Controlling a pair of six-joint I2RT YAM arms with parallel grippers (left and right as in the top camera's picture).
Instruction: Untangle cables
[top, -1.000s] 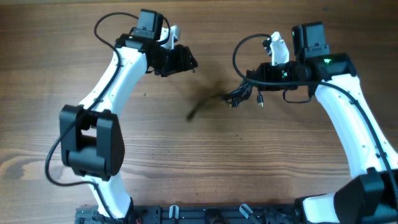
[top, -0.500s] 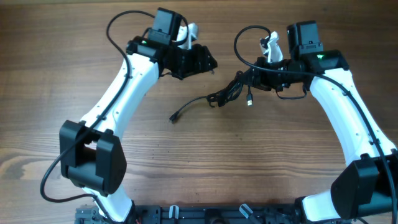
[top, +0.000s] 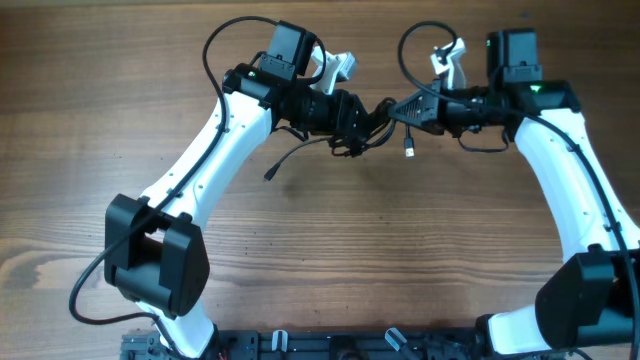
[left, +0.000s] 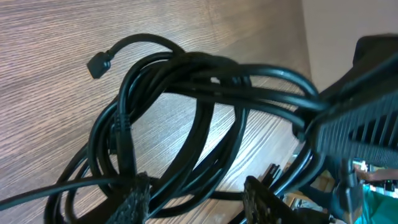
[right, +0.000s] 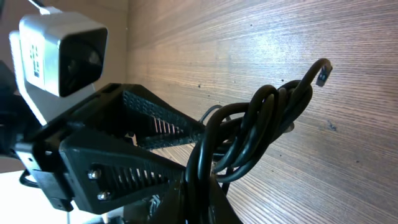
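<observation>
noting both arms meeting at the far middle of the desk, tips almost touching. the cables hang as one knotted bundle between them and appear mostly lifted off the wood. one strand trails down-left to a tail plug hanging above the desk; a dangling plug hangs under the right arm.

right pincer: clamped on the cables, judging by the bundle rising straight out of its tip in the right wrist view; its own fingers are largely hidden there.
left pincer: fingers apart, several strands running through the gap, nothing pinched yet.

risks (judgement):
- left fingers straddle more than one strand. closing here would likely grab the whole knot, and pulling apart would tighten it rather than loosen it.
- tips are very near each other; a small inward move could knock finger on finger.
- dangling plug could snag a loop when the arms separate.
- right grip sits on only a thin bit of cable; it may slip out.

containers: none in view; the cables sit in no tray or bin.
</observation>
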